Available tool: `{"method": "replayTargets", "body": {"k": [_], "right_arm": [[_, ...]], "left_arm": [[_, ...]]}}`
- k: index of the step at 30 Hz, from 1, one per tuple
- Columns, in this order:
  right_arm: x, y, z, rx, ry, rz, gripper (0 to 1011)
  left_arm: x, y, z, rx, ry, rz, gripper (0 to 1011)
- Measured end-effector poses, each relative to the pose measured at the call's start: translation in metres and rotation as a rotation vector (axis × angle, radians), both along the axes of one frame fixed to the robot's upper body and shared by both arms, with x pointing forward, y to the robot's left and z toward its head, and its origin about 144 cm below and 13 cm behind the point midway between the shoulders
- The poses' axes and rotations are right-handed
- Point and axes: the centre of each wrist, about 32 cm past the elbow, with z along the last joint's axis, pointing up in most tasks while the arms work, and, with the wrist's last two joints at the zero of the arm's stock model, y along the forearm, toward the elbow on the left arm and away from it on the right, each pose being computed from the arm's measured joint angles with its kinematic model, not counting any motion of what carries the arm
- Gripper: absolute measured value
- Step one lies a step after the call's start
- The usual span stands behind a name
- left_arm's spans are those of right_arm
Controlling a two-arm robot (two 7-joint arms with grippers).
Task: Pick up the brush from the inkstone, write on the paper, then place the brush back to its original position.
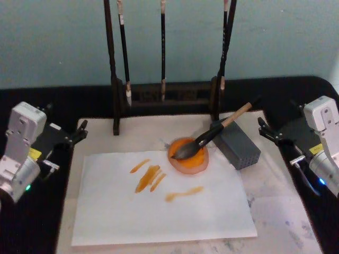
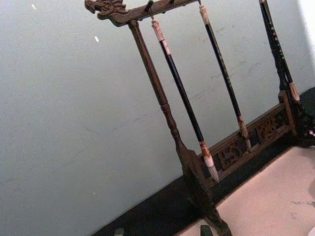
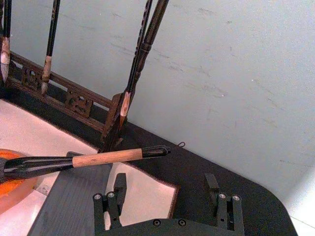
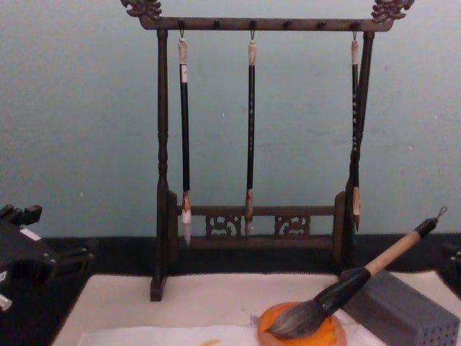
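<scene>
**Right gripper open, brush handle crosswise just ahead of it**

Right gripper sat at the table's right edge. Its two black fingers were spread wide with nothing between them. Just ahead of the fingertips, and a little toward the robot's left, lay the brush. In the right wrist view its pale handle ran crosswise to the gap between the fingers, beyond their tips and not yet inside it.

Seen from the head, the brush lay on a slant. Its bushy dark bristles rested in the orange inkstone, farther from the right gripper. The handle rose away from there, over the far end of a grey block, to the looped end, which was the part closest to this gripper. The chest view showed the same tilt, with the bristles low in the inkstone and the brush climbing over the block.

Left gripper waited at the opposite edge, also open and empty. From it, the brush lay well apart, past about half the width of the paper. The paper itself lay between the two grippers, with the inkstone at the far edge, a little toward the right gripper's side.

Judging from this layout, the right arm was the nearer one. A grasp would call for it to move forward and inward so the raised handle passed between the fingers, above the block. The block beside the handle left little room and could be knocked.
</scene>
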Motion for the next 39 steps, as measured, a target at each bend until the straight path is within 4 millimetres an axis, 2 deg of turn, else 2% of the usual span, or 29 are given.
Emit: {"method": "replayTargets", "body": {"k": [39], "right_arm": [[0.0000, 0.0000, 0.0000, 0.000, 0.000, 0.000, 1000]], "left_arm": [[0.0000, 0.0000, 0.0000, 0.000, 0.000, 0.000, 1001]]}}
